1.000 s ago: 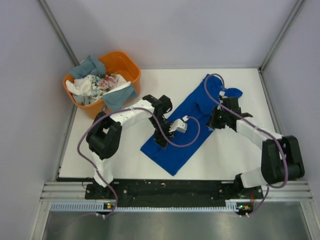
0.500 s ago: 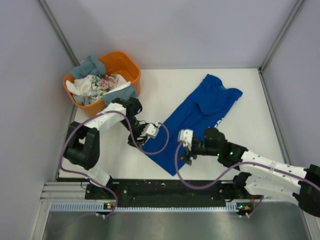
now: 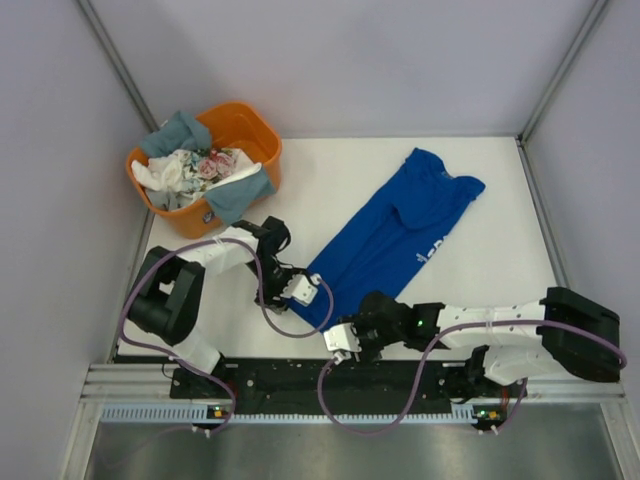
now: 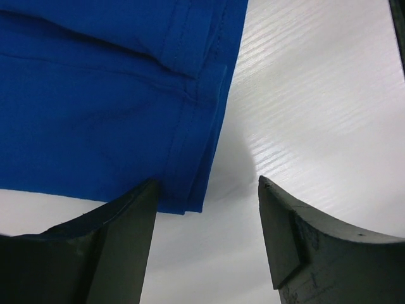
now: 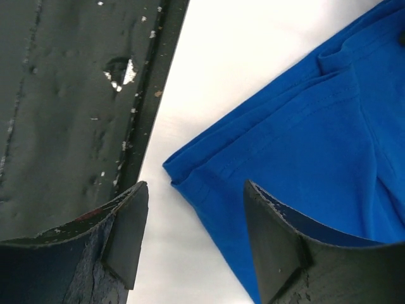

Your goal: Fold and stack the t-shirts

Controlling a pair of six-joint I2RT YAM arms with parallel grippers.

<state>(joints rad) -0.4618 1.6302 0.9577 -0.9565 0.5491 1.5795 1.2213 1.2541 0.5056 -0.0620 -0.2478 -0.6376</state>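
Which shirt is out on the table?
The royal blue t-shirt, spread diagonally on the white table; the other t-shirts lie heaped in the orange tub.

Room over table right of blue t-shirt; orange tub fills far-left corner.

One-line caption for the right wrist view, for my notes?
Right gripper, jaws open, poised over a corner of the royal blue t-shirt lying on the white table, dark rail alongside.
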